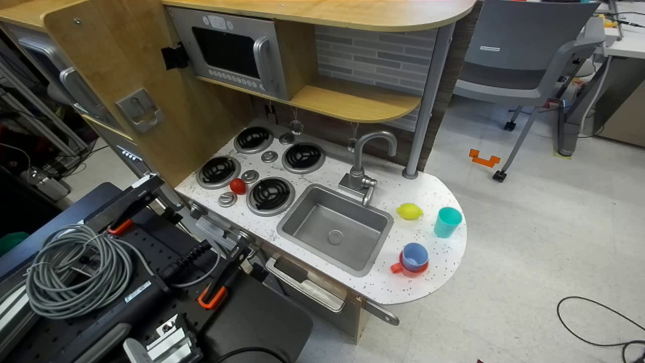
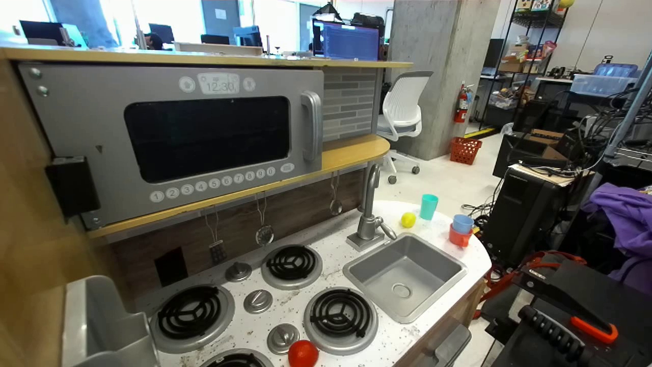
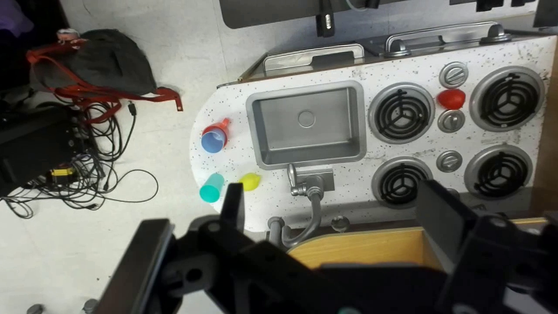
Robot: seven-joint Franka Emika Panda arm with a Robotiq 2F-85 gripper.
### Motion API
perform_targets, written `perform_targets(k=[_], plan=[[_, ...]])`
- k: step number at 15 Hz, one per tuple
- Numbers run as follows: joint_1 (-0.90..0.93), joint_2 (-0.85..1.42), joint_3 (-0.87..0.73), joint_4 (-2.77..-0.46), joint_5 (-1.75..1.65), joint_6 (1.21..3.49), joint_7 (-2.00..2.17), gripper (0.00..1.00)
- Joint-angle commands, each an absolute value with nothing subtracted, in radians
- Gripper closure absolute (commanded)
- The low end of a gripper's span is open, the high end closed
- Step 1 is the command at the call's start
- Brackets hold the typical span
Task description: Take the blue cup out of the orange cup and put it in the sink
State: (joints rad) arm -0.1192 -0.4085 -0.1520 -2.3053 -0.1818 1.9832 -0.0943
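The blue cup (image 1: 415,254) stands inside the orange-red cup (image 1: 408,273) on the white counter, beside the sink (image 1: 332,219). Its lower part is hidden in the orange-red cup. In an exterior view the blue cup (image 2: 463,222) sits upright in the orange-red cup (image 2: 460,238), right of the sink (image 2: 402,270). In the wrist view the blue cup (image 3: 213,141), the orange-red cup (image 3: 223,125) and the grey sink (image 3: 301,117) lie far below my gripper (image 3: 331,187). My gripper is open, with nothing between its fingers. The gripper is out of both exterior views.
A teal cup (image 1: 448,222) and a yellow lemon (image 1: 409,211) stand near the cups. The faucet (image 1: 359,161) rises behind the sink. A wooden shelf (image 1: 358,98) and microwave (image 1: 232,53) overhang the counter. A red ball-like item (image 1: 238,186) lies among the burners.
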Motion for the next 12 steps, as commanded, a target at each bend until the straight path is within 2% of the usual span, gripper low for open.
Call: perform_targets(k=[1, 12], plan=[[-0.135, -0.210, -0.210, -2.164, -0.167, 2.003, -0.201, 0.00], [-0.227, 0.250, -0.222, -1.894, -0.110, 2.125, -0.377, 0.00]])
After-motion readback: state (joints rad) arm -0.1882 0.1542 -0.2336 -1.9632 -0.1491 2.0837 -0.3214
